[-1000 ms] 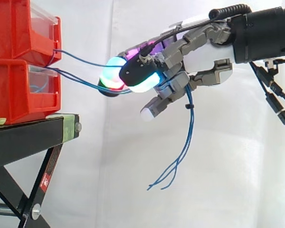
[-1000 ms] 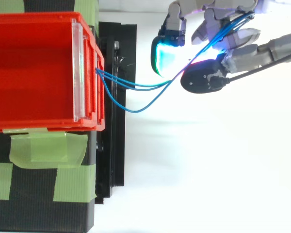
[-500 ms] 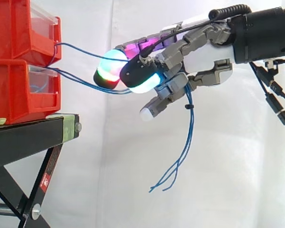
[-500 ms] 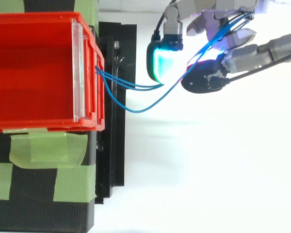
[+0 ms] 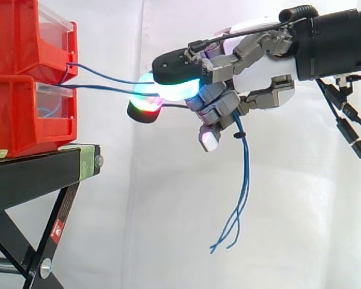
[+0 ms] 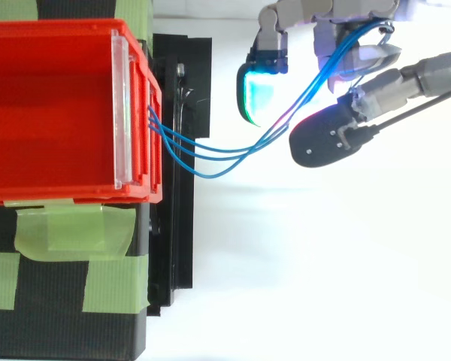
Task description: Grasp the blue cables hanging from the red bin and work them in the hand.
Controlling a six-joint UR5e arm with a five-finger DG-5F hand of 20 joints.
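Observation:
Several thin blue cables (image 6: 270,135) come out of the front of the upper red bin (image 5: 24,36) and run right into my hand (image 5: 259,72). They pass between the glowing fingertips (image 5: 145,102), through the palm, and under the lower fingers, which are curled round them. Their loose ends (image 5: 247,168) hang down below the hand. The black thumb pad (image 6: 327,139) stands raised just above the strands in the side view and off to one side of them in the top view. The hand floats to the right of the bins, apart from them.
A second red bin (image 5: 18,114) sits under the first on a black stand (image 5: 36,168) with green tape (image 6: 68,233) on its top. A white curtain hangs behind. Free space lies under and to the right of the hand.
The thumb has lifted off the fingertips and swung away. The lower fingers have curled in tighter. The cables' loose ends have shifted right, and the strands towards the bin look straighter.

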